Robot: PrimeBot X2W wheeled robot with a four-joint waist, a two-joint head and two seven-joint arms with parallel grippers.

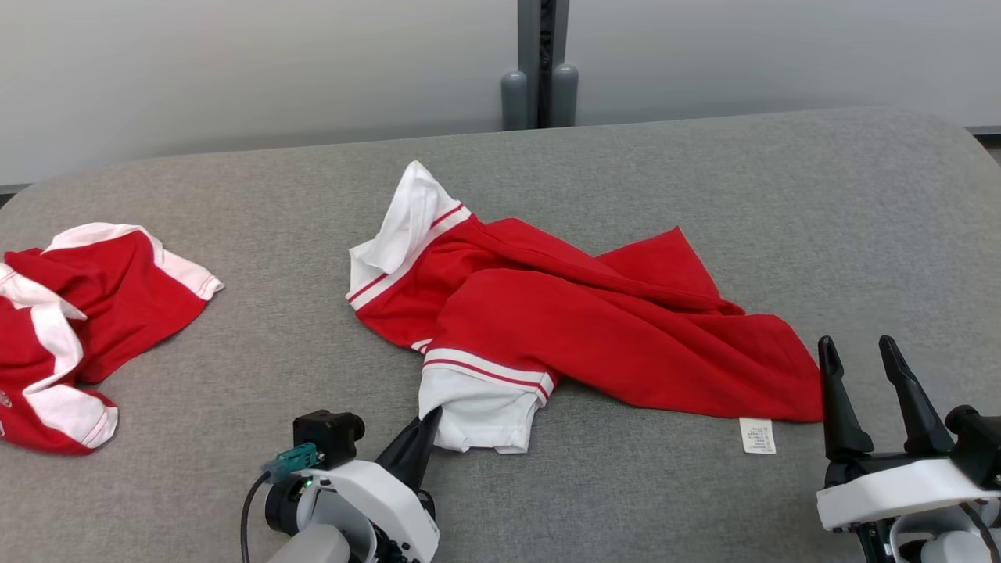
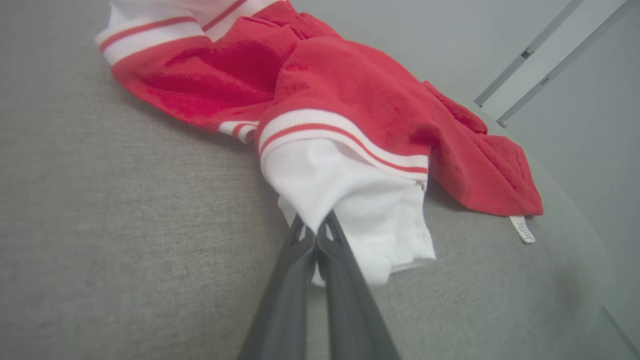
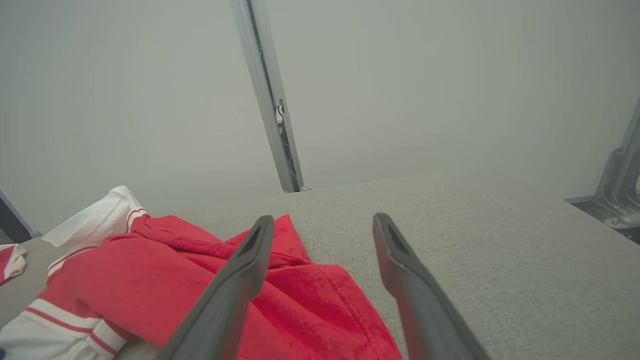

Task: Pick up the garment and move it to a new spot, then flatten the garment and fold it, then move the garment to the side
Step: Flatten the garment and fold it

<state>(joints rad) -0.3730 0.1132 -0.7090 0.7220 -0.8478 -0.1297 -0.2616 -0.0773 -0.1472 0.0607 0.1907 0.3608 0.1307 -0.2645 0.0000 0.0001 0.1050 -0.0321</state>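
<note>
A crumpled red garment (image 1: pixel 579 320) with white, red-striped sleeves lies mid-table, also seen as the garment (image 2: pixel 350 95) and garment (image 3: pixel 165 280) in the wrist views. My left gripper (image 1: pixel 432 415) is shut on the near white sleeve's edge; the left wrist view shows the left gripper (image 2: pixel 316 231) with its fingers pressed together on the white cloth. My right gripper (image 1: pixel 859 353) stands open just right of the garment's red hem, holding nothing. In the right wrist view the right gripper (image 3: pixel 322 222) has its fingers wide apart above the hem.
A second red and white garment (image 1: pixel 70 328) lies bunched at the table's left edge. A white care label (image 1: pixel 757 435) sticks out from the hem. The grey table (image 1: pixel 782 195) has free room at the back and right. A grey post (image 1: pixel 541 62) stands behind.
</note>
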